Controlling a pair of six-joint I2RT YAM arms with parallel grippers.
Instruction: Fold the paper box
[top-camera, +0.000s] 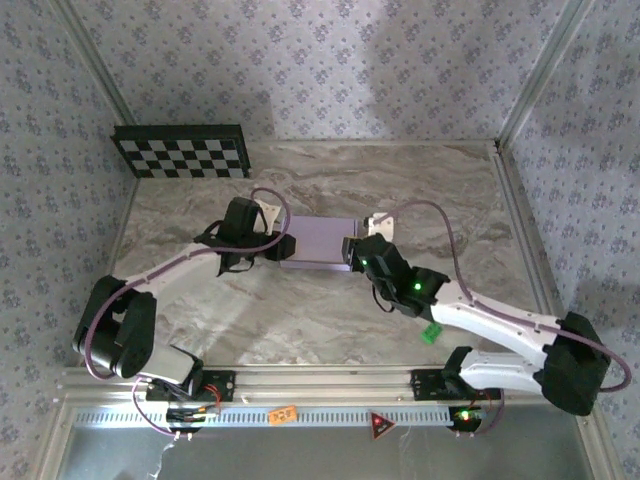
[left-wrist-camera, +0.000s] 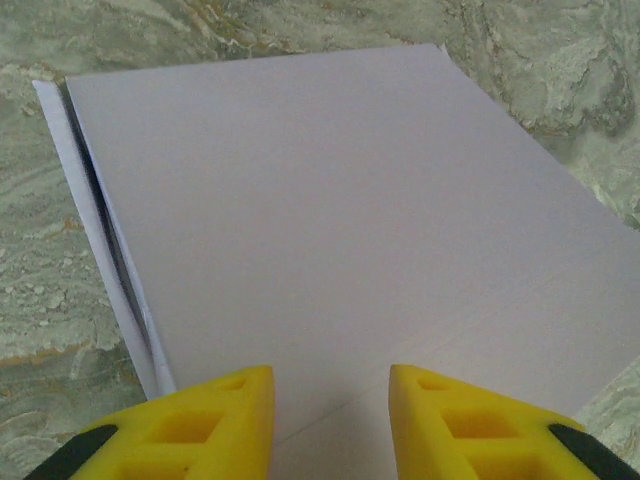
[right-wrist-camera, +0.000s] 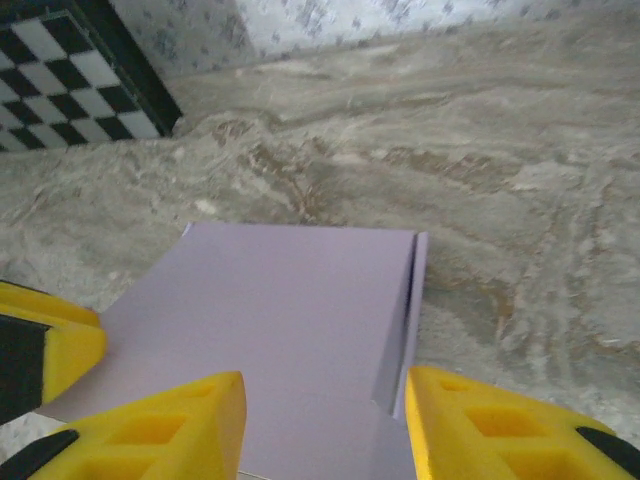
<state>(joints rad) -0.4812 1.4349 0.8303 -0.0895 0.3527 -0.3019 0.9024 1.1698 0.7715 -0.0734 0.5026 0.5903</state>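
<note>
The paper box is a shallow pale-lavender rectangle lying closed on the marble table, between the two grippers. My left gripper is at its left end; in the left wrist view its yellow fingers stand apart above the lid, holding nothing. My right gripper is at the right end; its fingers are spread over the box, where a side flap stands slightly away from the wall. The left gripper's yellow tip shows at the far end.
A black-and-white checkerboard panel leans at the back left corner. A small green block lies by the right arm. Papered walls close the table on three sides, and a metal rail runs along the near edge.
</note>
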